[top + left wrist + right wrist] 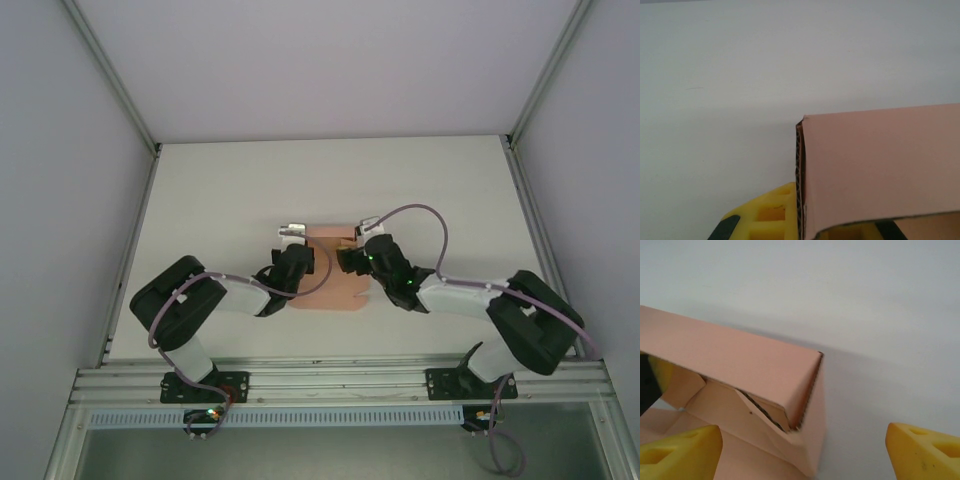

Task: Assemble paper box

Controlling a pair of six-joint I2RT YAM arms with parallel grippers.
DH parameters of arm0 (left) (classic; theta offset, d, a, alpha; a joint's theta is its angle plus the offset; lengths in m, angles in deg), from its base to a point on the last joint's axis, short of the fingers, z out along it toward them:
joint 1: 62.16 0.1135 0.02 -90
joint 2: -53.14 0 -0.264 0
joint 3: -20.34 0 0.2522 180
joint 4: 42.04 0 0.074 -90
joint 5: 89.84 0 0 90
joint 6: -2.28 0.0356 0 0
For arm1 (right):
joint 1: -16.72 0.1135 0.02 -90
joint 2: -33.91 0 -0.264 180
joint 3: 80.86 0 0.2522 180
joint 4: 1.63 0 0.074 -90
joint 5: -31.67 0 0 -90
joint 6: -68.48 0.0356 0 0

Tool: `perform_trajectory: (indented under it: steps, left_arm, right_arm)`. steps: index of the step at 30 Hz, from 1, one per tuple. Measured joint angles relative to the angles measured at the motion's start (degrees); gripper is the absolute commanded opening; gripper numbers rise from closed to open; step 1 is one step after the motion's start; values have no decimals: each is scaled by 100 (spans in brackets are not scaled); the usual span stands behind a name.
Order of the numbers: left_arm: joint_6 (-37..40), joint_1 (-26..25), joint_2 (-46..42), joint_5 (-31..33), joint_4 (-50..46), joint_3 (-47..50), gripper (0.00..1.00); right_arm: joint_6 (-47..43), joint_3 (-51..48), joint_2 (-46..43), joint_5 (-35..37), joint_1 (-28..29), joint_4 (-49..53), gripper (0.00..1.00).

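Sitting pretty much dead centre on the white table [450, 190], the paper box [338, 290] is salmon-pink card and only partly folded up. In the right wrist view one long wall of it [740, 360] stands raised, with a flap tucked in under its end and the wavy cut edge showing at the corner, while more card lies lower at the base. The left pincer [293, 235] is at the box's far left corner and is clamped shut on that raised wall. In the left wrist view the card's cut edge [880, 165] runs straight down between its yellow fingers [765, 215]. The right pincer [355, 236] is at the far right corner with its jaws spread wide. Its yellow fingertips [680, 450] sit way out at either side of its own view, the box corner lies between them, and neither seems to touch the card.
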Motion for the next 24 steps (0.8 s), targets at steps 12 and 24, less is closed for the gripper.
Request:
perform_trajectory:
  steps: [12,24]
  left_arm:
    - [68,0,0,-68,-52,-28,0]
    - [92,-15,2,-57,-393,-221,0]
  right_arm:
    - [-645,-431,1038,-1213,-608,-984,57]
    - [-586,81,1641,-898,-612,-1915,14]
